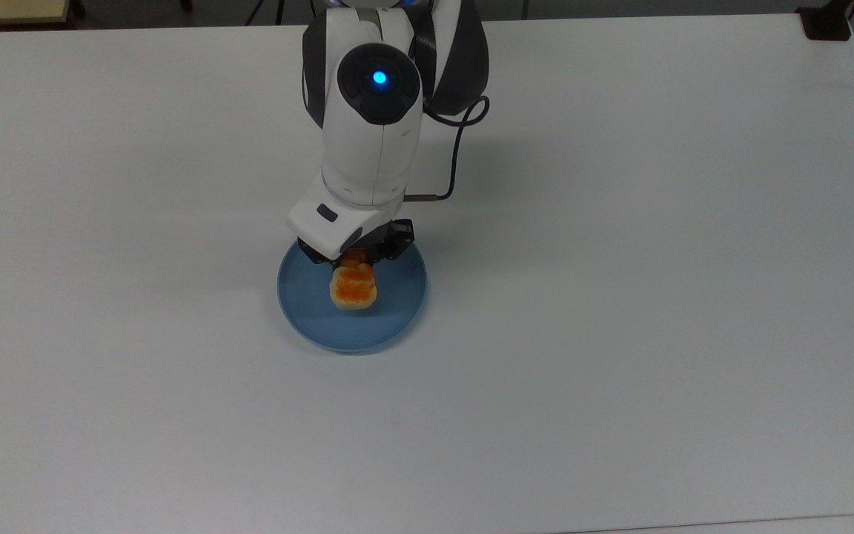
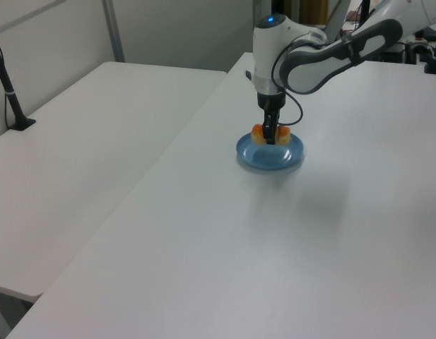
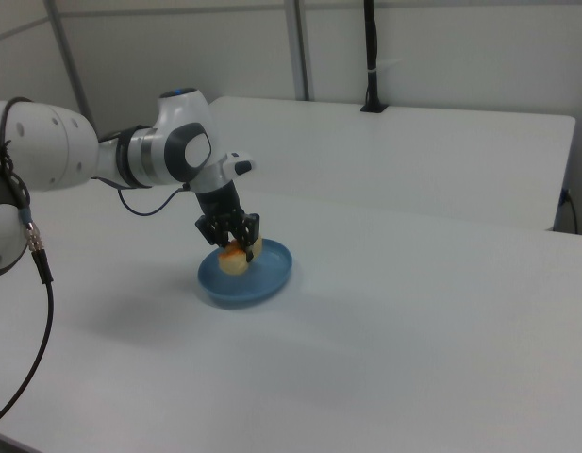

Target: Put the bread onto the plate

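While the small oblong toy loaf with pale cream sides and a glossy orange-brown braided top (image 1: 353, 285) is clamped across its width between the fingers of the black two-finger gripper (image 1: 356, 256), it is held low over the round, shallow, light blue plastic plate (image 1: 397, 311). The grip is taken around the middle, so the loaf projects on both sides of the fingers. Whether the loaf's underside already touches the plate floor cannot be told. The plate is located near the middle of the white table (image 1: 657, 297), well apart from every edge. Release is judged to be the next step; a low drop limits rolling past the raised rim.
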You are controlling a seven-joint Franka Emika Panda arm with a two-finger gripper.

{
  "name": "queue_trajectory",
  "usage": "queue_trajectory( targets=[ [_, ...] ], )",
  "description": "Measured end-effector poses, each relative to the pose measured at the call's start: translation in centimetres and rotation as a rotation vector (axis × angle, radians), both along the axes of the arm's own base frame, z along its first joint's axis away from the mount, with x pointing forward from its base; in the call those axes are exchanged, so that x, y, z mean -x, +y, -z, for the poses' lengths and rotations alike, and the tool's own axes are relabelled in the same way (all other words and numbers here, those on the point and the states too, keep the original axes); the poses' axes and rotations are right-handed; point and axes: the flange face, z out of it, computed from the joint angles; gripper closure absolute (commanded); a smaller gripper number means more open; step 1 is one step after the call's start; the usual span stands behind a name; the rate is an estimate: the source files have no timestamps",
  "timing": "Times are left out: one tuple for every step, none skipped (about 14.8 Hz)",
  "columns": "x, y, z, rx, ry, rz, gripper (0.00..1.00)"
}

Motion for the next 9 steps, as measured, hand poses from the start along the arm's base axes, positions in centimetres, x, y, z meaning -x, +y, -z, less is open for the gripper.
queue_trajectory(
  targets=[
    [-0.2,0.0,0.4,-0.003,-0.008,-0.001,0.56],
    [-0.4,0.0,0.8,-0.006,-0.019,-0.002,0.54],
    [-0.5,0.0,1.2,-0.008,-0.028,-0.001,0.50],
    [-0.6,0.1,1.6,-0.010,-0.031,0.003,0.44],
    [-0.6,0.1,2.1,-0.012,-0.032,0.008,0.37],
    [-0.7,0.1,2.5,-0.013,-0.030,0.012,0.21],
    [-0.7,0.1,2.8,-0.013,-0.027,0.012,0.14],
    [-0.7,0.1,3.0,-0.013,-0.025,0.013,0.00],
    [-0.7,0.1,3.1,-0.013,-0.024,0.013,0.00]
  ],
)
